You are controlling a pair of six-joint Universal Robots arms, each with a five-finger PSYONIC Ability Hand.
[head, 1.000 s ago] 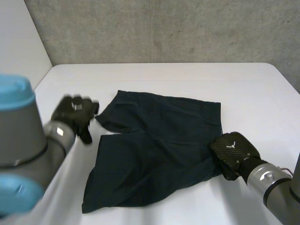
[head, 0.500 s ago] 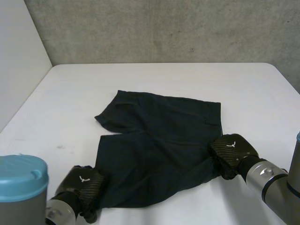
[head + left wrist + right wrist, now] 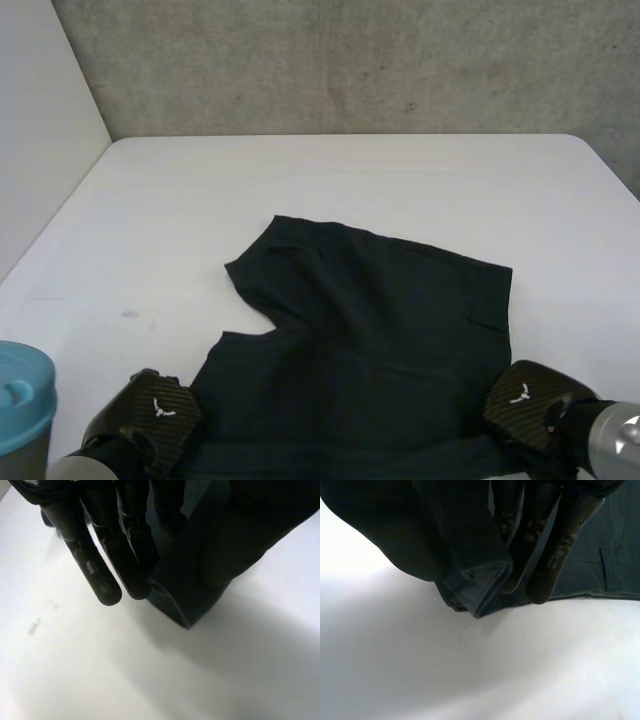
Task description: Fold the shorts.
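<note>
Plain dark navy shorts [image 3: 380,340] on a white counter [image 3: 350,180]; the left robot hand [image 3: 150,420] and right robot hand [image 3: 525,402] are black with a fine weave pattern and small white emblem. Mottled grey wall [image 3: 350,60].

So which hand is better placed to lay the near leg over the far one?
Left. The left hand pinches the near leg's corner of the shorts; the right hand holds the waistband end.

One pair of shorts [image 3: 380,350], on one table [image 3: 350,180]. Two hands: left hand [image 3: 145,420], right hand [image 3: 525,405]. Two arms: left arm [image 3: 15,455], right arm [image 3: 620,442]. One blue cap [image 3: 20,385]. One grey wall [image 3: 350,60] behind.
</note>
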